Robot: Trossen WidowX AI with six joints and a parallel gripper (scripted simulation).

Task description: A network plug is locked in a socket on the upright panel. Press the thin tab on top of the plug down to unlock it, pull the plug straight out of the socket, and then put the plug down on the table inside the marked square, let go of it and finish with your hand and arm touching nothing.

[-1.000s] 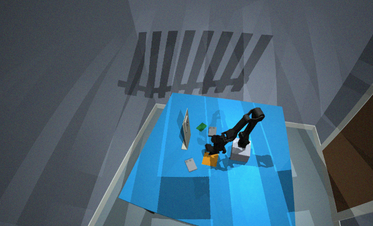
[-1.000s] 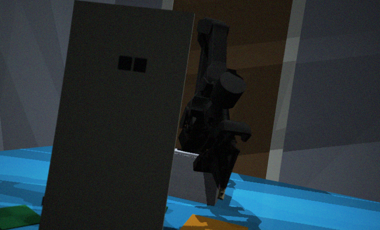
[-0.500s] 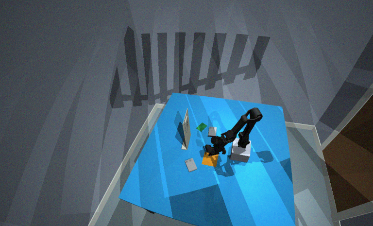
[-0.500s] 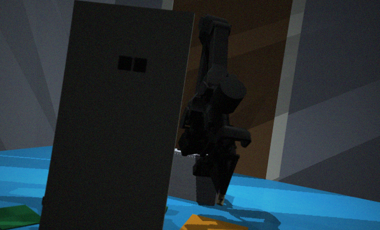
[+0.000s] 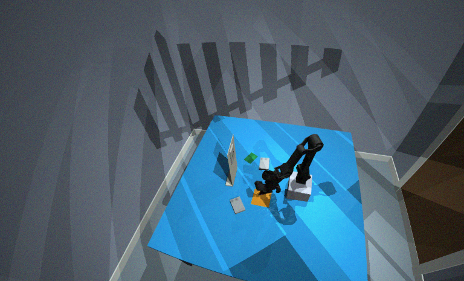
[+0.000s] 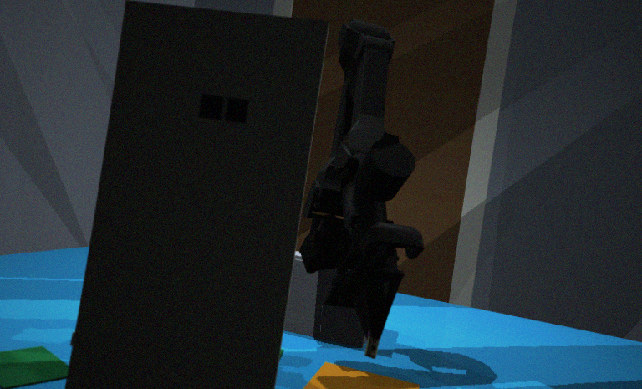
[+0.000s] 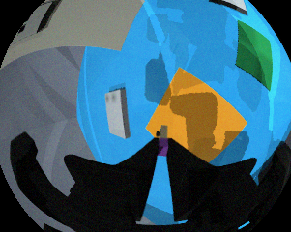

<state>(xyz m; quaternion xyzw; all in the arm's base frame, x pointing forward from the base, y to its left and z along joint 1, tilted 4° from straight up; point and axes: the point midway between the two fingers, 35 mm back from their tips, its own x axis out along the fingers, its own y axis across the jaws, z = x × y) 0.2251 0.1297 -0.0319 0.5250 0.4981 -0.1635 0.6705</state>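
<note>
Plug, small, out of its panel, pinched above a blue table.
Left to right from overhead: 1 upright panel (image 5: 232,168) (image 6: 198,200) (image 7: 92,24), 2 dark openings in the face seen from outside; 1 pale grey block (image 5: 237,205) (image 7: 117,113); 1 green patch (image 5: 251,158) (image 6: 30,366) (image 7: 256,54); 1 orange square (image 5: 260,200) (image 6: 364,377) (image 7: 232,121); 1 white block (image 5: 264,162) (image 7: 234,4); 1 black gripper (image 5: 261,192) (image 6: 372,339) (image 7: 162,142), pointed downward, its 2 fingers clamped on the plug (image 6: 369,347) (image 7: 163,131), which hung near the orange square; 1 pale arm base (image 5: 297,194) (image 6: 302,299).
</note>
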